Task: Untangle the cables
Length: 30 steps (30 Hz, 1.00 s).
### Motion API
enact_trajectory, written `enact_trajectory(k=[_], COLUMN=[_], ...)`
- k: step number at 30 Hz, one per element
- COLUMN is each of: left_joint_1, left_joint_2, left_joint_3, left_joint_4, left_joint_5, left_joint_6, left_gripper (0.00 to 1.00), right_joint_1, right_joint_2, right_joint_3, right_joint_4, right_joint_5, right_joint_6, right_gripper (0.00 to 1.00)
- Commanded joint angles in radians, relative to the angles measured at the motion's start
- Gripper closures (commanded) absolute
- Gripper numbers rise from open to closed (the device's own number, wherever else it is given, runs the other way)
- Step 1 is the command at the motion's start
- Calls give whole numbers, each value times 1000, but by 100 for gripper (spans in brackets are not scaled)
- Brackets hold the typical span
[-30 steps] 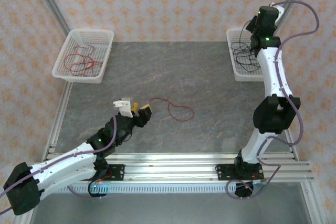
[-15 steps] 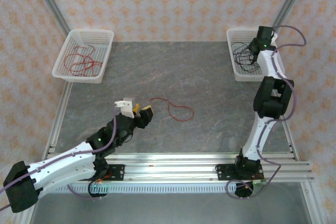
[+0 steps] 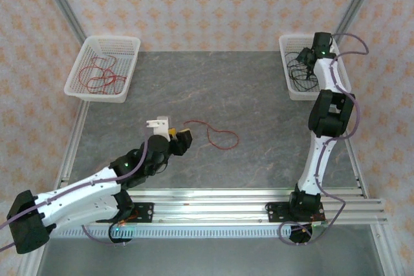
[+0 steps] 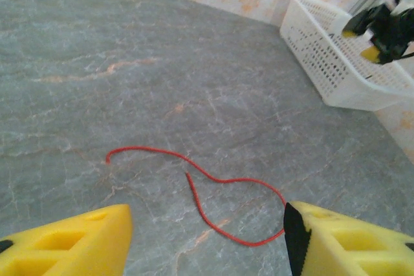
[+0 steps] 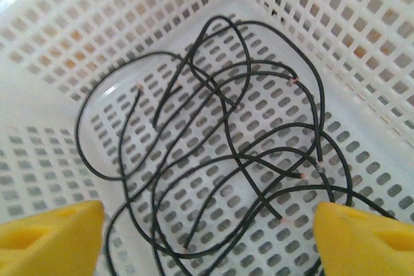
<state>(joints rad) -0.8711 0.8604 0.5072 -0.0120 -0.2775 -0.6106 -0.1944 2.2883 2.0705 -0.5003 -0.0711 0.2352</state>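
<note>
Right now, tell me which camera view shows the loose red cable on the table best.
Left wrist view: the red cable lies whole and large ahead of the open left gripper, both ends plain. The top external view has it as a small loop. The right wrist view looks into a white basket of black cables.

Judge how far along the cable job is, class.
Looks nearly done: red cables sit in the left basket, black cables in the right basket. In hand: nothing gripped; the open left gripper faces a lone red cable on the table, the open right gripper hangs over the black ones. Left: likely moving that lone cable.
</note>
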Motion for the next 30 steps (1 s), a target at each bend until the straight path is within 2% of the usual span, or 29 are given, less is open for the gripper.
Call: enact_trajectory(k=[1,7,12,15,18,26,30], left_joint_1=[-9,-9,-8,-2,39,216,267], left_joint_2=[44,154,242,302,366,538,648], left_joint_3=[48,118,185,231,266,276,299], left_joint_4=[-71,-147,-232,-294,-327,-175,-96], left_joint_5=[-26,-23,-41,-70,-48,126,191], left_joint_6=[-58,-99,-141,-171,-172,-42,0], left_gripper=[37,38,38,38,38,44,45], right_joint_1=[3,15,67,105,137,228,266], right_joint_2=[-94,-313,-502,-615,-726,-1021,-1103], right_joint_3=[-3,-228,-412,-519,-623,-893,-982], right_joint_4=[-24,92,150,167,178,197,188], right_joint_5=[26,32,57,39,-8,-50,-39], right_joint_6=[12,50,34,23,30,40,46], right_gripper=[0,0,0,2,3,5,8])
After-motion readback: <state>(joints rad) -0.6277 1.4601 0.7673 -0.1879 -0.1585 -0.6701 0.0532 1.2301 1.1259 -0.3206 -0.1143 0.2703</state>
